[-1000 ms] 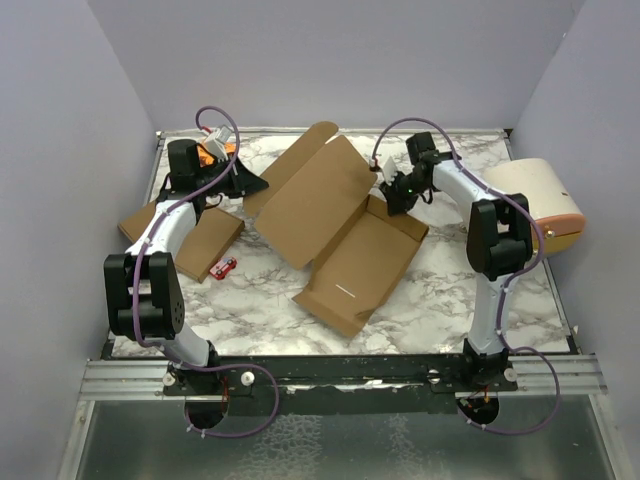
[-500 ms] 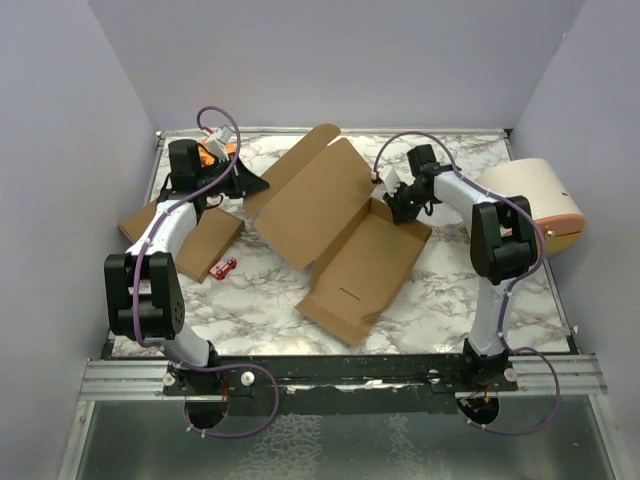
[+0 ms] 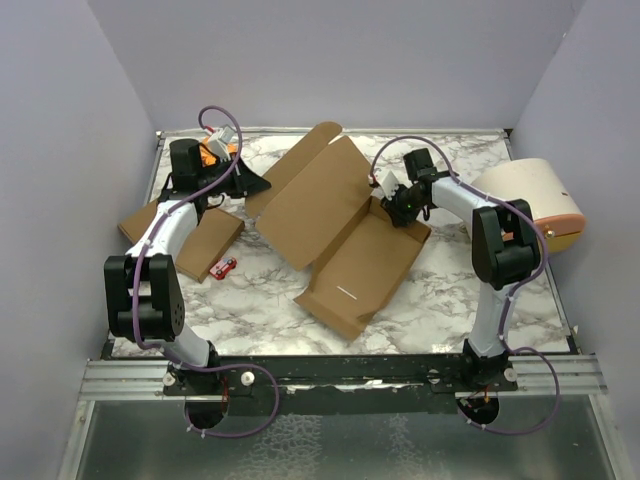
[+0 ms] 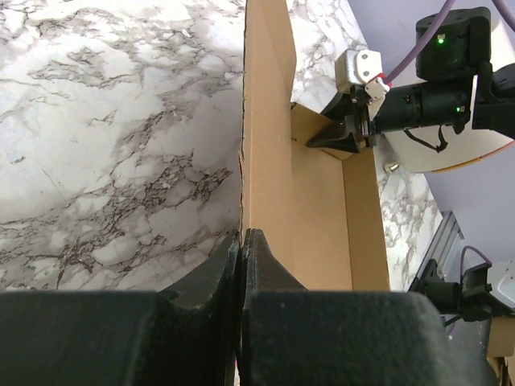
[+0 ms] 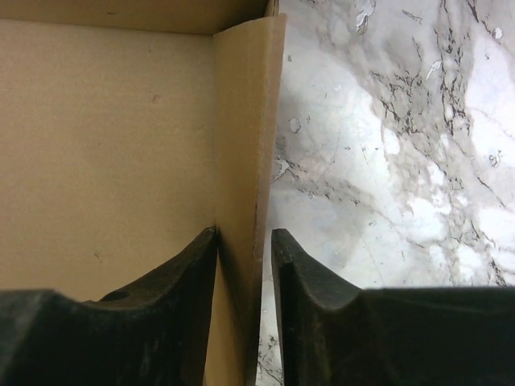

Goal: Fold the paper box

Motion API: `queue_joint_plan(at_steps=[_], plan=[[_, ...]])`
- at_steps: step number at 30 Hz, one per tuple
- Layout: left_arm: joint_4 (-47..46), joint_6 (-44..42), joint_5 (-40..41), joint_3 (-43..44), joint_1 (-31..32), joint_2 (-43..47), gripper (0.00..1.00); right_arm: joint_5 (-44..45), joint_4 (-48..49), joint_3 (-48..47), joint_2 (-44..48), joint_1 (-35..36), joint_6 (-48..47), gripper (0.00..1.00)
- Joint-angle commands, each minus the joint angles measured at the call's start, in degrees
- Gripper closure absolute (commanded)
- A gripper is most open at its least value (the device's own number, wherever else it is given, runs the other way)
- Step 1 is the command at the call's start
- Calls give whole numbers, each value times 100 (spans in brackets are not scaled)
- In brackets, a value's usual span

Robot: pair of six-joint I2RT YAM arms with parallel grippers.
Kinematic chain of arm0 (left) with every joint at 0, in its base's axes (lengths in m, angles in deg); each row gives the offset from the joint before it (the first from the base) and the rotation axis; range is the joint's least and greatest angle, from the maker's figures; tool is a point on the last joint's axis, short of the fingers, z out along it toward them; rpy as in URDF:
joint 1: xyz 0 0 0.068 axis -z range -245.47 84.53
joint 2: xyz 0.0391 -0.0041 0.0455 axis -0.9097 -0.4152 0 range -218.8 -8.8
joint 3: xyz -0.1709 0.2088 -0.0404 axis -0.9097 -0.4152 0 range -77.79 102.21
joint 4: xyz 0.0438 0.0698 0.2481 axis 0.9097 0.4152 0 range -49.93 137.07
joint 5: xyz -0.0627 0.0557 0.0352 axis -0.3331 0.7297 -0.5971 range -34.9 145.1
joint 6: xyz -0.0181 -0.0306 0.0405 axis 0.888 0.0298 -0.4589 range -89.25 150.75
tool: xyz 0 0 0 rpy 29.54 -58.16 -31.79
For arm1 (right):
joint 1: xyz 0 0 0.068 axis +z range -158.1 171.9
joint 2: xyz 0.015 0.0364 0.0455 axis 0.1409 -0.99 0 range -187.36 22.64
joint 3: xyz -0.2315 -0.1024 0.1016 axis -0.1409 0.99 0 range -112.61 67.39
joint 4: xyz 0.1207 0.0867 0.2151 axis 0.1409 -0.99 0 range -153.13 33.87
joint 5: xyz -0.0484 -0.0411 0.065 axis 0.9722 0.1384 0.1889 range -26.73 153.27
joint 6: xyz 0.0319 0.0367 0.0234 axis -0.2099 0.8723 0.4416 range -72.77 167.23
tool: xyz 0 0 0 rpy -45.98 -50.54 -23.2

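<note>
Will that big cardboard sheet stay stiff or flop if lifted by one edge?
It probably bends at its creases: the paper box already lies partly folded up. It is likely light, since the left end effector pinches only a thin edge. The flap in the right end effector stands upright, so the board itself seems stiff.

Both your arms are rocking the same look: the left arm [image 3: 165,228] and right arm [image 3: 455,188] are wearing glossy white shells broken up by chunky black joint housings [image 3: 145,300]. Thin purple cables [image 4: 447,16] are trailing off each wrist and out of the bases at the near edge. The left gripper [image 4: 243,237] and right gripper [image 5: 245,233] are showing matte black curved fingers. The right wrist is carrying a small white camera block [image 4: 358,68], and a green LED [image 4: 459,109] is glowing.
</note>
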Motion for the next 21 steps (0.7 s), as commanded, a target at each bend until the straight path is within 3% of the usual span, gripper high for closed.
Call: queue_joint_plan(at_steps=[1, 8, 12, 14, 19, 21], plan=[[-112, -33, -31, 114, -29, 258, 100, -56, -32, -111, 292, -5, 11, 65], [-103, -34, -20, 121, -26, 265, 100, -54, 36, -76, 422, -5, 45, 64], [-111, -29, -53, 132, -26, 290, 100, 306, 359, 93, 299, -2, 19, 93], [-137, -8, -71, 127, -27, 298, 100, 541, 705, 351, 299, -3, -20, 99], [-208, 48, -107, 102, -18, 328, 100, 884, 1461, 915, 529, 28, -26, 99], [-227, 67, -121, 122, -17, 307, 100, 772, 1380, 895, 555, 31, -19, 89]])
